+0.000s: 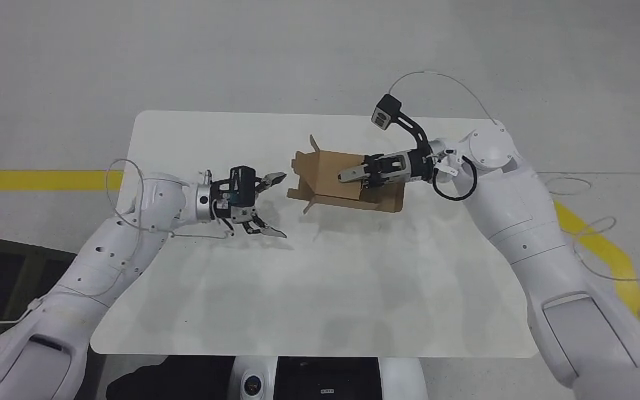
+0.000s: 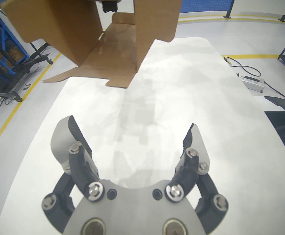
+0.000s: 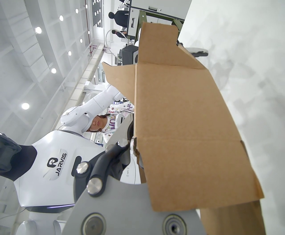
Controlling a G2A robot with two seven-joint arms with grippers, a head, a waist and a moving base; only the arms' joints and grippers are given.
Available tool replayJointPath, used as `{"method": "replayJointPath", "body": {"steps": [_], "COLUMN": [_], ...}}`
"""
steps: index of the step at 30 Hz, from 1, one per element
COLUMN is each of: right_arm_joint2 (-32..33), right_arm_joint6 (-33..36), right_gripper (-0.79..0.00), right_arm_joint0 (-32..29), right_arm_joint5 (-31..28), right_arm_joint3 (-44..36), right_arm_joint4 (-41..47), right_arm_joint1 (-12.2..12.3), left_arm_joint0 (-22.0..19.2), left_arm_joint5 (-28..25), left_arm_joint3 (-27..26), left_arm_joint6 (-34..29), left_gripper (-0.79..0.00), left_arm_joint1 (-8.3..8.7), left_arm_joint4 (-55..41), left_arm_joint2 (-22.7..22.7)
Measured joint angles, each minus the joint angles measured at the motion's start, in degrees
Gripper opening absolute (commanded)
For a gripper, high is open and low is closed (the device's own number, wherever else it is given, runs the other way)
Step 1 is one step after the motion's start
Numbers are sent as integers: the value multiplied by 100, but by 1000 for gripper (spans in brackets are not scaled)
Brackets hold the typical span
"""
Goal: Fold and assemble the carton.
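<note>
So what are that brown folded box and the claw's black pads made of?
The brown open carton looks like plain matte cardboard: creased folds, raw cut edges. The left gripper's black finger pads seem ribbed rubber, backed by dull metal.

Robotics lab or workshop hall, grey floor [image 1: 300, 60] marked with yellow lines [image 1: 50, 180], high white ceiling [image 3: 22, 55] with rows of round lights [image 3: 53, 70], blue partition panels [image 2: 204, 5], blue rack [image 2: 10, 42] on castors, power brick [image 2: 252, 82] with cable on the floor.

Surface: white matte table with rounded corners [image 1: 200, 300] | Floor: pale grey floor [image 1: 300, 50] crossed by yellow tape lines [image 1: 50, 180] | On floor beside table: small grey rectangular power box [image 2: 252, 81] | Farther off: blue metal frame on black wheeled feet [image 2: 11, 51]
</note>
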Motion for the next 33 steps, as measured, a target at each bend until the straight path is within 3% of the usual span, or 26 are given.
{"method": "replayJointPath", "body": {"steps": [10,29,33], "right_arm_joint2": [-32,-57,-54], "right_arm_joint6": [-42,-25,-13], "right_gripper": [-785,-785,-785], "right_arm_joint0": [-47,-119,-124], "right_arm_joint5": [18,-11,-19], "right_arm_joint3": [-72,-21,-22], "right_arm_joint4": [-23,-27,-18], "right_arm_joint1": [-35,-94,-105], "left_arm_joint0": [-119,-166,-180], "left_arm_joint5": [-19,-19,-19], "left_arm_joint3": [-152,-450,-466], "left_arm_joint6": [-15,3,-48], "left_gripper": [0,0,-99], "left_arm_joint1": [-124,-107,-119], "left_arm_joint4": [-178,-540,-660], "left_arm_joint2": [239,315,330]}}
